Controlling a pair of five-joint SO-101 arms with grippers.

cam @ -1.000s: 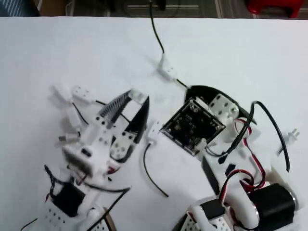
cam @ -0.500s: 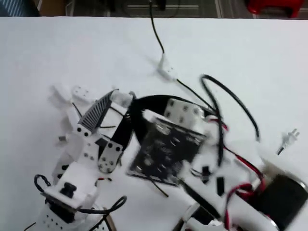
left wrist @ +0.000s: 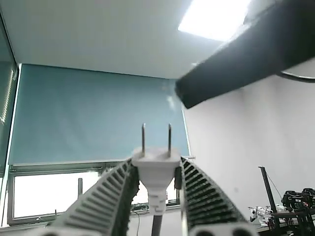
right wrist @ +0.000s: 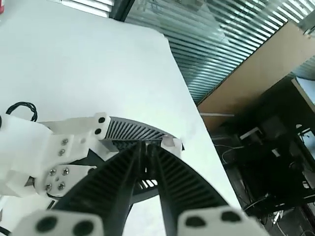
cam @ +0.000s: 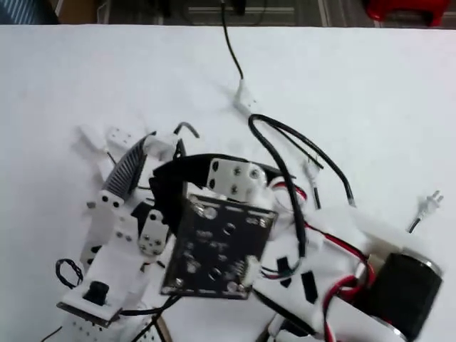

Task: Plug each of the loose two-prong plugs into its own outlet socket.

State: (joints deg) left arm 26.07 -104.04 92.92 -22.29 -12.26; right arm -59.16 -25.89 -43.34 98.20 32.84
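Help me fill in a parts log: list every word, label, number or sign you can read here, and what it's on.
No text can be read in these views.
Circuit board on an arm's wrist: markings too blurred to read.
White plug in the jaws of the left gripper: no print visible.
Loose plug on the table: too small to tell.

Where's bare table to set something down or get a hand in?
Far-left corner, between the black cable and the white blocks. Far right, from that cable across to the table edge, beyond the loose plug. Near middle is crowded: both arms and looped wires.
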